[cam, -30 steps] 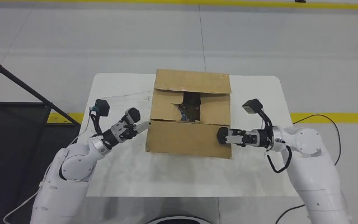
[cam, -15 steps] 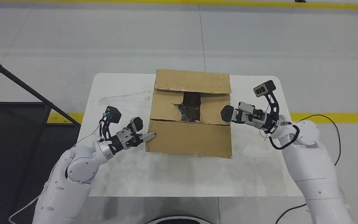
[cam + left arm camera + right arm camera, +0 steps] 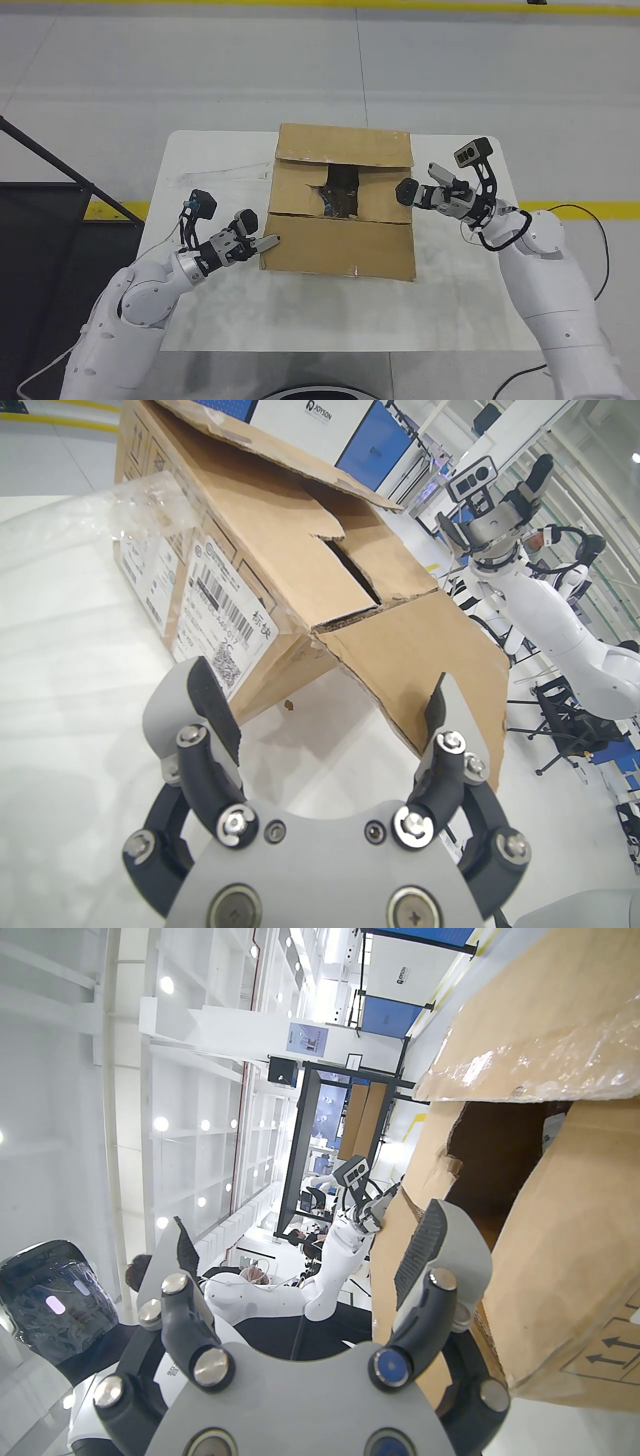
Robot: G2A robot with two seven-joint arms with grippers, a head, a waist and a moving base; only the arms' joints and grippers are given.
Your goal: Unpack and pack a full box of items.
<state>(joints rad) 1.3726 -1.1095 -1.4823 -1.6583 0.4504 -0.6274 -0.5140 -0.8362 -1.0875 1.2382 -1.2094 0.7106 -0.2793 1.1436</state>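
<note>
- Box (image 3: 343, 205): cardboard, is sitting on the middle of the desk (image 3: 200, 300), toward its far edge; its top flaps are lying nearly shut.
- Gap (image 3: 343, 190): a dark, ragged opening is showing between the flaps at the middle of the top.
- Near flap (image 3: 340, 248): is jutting out past the box's front wall, toward the robot.
- Label (image 3: 220, 620): white and printed, is sticking to the box's left wall.
- Film (image 3: 145, 507): clear and crinkled, is lying against that same wall.
- Left gripper (image 3: 262, 243): is hovering at the near flap's left corner, well above the desk. Its fingers are standing released and spread wide, with the flap's edge just ahead of them; whether they are touching it cannot be told.
- Right gripper (image 3: 405, 192): is hanging at the box's right edge, level with the seam between the flaps. Its fingers are standing released and spread wide, one just beside the cardboard.
- Desk: white-covered, is carrying the box.
</note>
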